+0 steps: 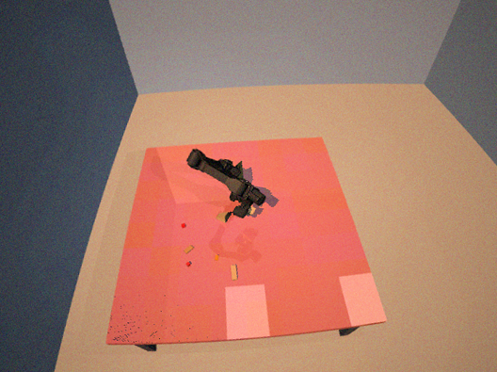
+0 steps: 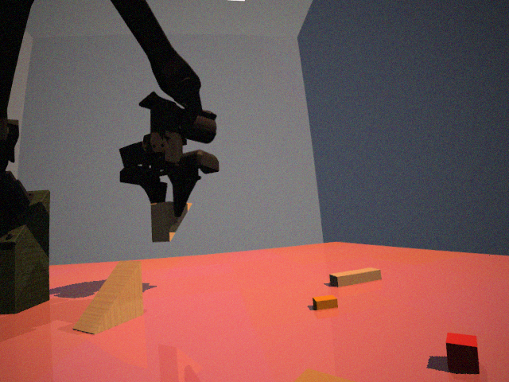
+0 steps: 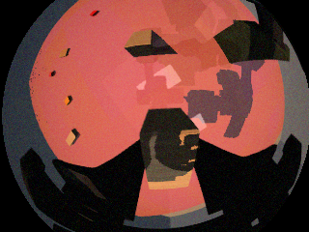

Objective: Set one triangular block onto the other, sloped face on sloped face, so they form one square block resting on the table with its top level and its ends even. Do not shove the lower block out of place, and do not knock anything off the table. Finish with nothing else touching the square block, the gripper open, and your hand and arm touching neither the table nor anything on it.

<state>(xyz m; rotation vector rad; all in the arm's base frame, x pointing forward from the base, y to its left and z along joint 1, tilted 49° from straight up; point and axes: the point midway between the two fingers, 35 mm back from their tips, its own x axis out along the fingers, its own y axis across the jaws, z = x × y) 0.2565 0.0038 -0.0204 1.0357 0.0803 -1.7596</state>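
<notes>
Gripping one triangular block [image 2: 161, 224] [image 3: 166, 169] above the surface [image 1: 308, 243] [image 2: 246, 329] [image 3: 116, 87]
The jaws [image 2: 167, 205] are clamped on it in the air; the other triangular block [image 1: 223, 216] [image 2: 117, 298] [image 3: 145, 44] rests at left, its slope facing up.

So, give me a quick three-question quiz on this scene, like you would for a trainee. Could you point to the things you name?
1. What is the claw [image 1: 250, 208] [image 2: 168, 207] [image 3: 168, 141] gripping?
A) an orange brick
B) a triangular block [image 1: 252, 211] [image 2: 161, 226] [image 3: 161, 173]
C) a long tan bar

2. True or false: the gripped block touches the table [image 1: 318, 244] [image 2: 246, 341] [image 3: 111, 140].

3. Fill in: the top view shows ____ red cubes [image 1: 183, 225] [image 2: 462, 355] [image 3: 94, 13].

Key: 1 B; 2 false; 3 two.
</notes>
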